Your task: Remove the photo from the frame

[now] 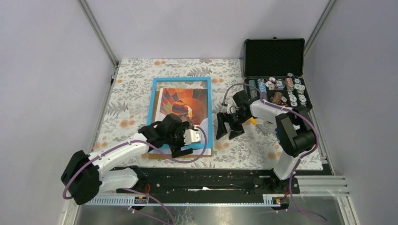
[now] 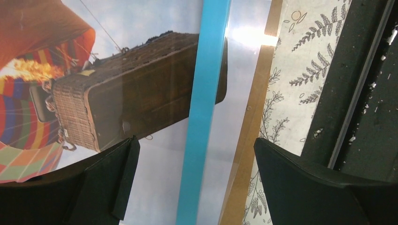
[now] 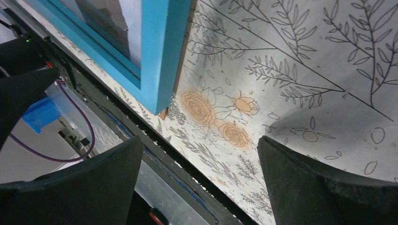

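The left tool [image 1: 184,140] [image 2: 195,140] is spread wide and grips nothing. In its wrist view one black finger [image 2: 110,180] hangs over the picture at the lower left. The other finger [image 2: 300,183] hangs at the lower right over patterned cloth. Between them runs the lower border of the large rectangular frame [image 1: 153,103] [image 2: 202,117] [image 3: 164,56], a narrow light-blue band. Whether either finger touches anything cannot be told.

Under that band lies the large rectangular photo [image 1: 180,101] [image 2: 141,93], an orange, multicoloured hot-air balloon with a brown woven basket on pale sky. It sits left of centre in the top view, slightly askew within the frame. The wrist view shows it passing beneath the blue band and out the far side. There a thin brown board [image 2: 251,136] edges it.

The right tool [image 1: 228,132] [image 3: 199,140] is also spread and empty. It hangs over bare cloth just right of the frame's lower right corner.

Everything rests on the surface [image 1: 131,84], covered in pale cloth printed with leaves and orange flowers. A black rail [image 1: 202,180] crosses the bottom of the top view. At the upper right stands an open black case [image 1: 274,56] holding round chips [image 1: 281,89].
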Motion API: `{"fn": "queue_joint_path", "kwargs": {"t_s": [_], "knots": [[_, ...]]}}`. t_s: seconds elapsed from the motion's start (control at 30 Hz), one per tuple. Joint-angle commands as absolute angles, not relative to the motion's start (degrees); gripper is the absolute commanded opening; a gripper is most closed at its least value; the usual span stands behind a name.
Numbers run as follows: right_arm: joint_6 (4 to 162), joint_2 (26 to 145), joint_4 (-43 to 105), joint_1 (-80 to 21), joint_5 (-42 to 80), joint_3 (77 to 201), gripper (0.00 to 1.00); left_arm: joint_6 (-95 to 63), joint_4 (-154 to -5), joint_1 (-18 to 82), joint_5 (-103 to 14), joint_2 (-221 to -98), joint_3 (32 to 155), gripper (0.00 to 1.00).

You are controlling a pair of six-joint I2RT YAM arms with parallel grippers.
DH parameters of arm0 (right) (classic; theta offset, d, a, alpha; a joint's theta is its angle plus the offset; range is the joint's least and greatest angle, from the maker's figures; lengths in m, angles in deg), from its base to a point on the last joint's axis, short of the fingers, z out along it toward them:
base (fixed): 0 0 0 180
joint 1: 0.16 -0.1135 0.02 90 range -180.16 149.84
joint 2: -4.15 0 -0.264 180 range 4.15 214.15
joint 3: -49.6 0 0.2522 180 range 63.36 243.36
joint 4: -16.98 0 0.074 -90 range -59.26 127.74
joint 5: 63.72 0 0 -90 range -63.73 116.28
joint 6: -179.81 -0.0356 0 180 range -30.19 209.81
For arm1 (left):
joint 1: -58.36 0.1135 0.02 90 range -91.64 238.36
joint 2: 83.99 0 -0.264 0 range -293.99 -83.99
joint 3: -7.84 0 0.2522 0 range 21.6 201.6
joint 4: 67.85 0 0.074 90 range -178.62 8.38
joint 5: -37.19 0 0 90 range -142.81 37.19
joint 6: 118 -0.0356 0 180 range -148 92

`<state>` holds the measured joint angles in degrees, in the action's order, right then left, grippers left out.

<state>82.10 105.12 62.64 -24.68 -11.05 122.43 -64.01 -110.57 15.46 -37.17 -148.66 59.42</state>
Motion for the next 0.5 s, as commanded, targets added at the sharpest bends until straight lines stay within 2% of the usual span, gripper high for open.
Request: {"fn": "queue_joint_path", "kwargs": {"t_s": [0.0,0.47], "knots": [[82.3,102.75,60.39,-24.2,-14.92,122.36,0.99,-63.62,-104.86,11.98,-41.19,-149.74,58.91,0.99],[83.41,105.49,60.97,-24.03,-17.64,121.97,0.98,-64.62,-101.49,2.91,-48.98,-151.67,52.94,0.99]]}}
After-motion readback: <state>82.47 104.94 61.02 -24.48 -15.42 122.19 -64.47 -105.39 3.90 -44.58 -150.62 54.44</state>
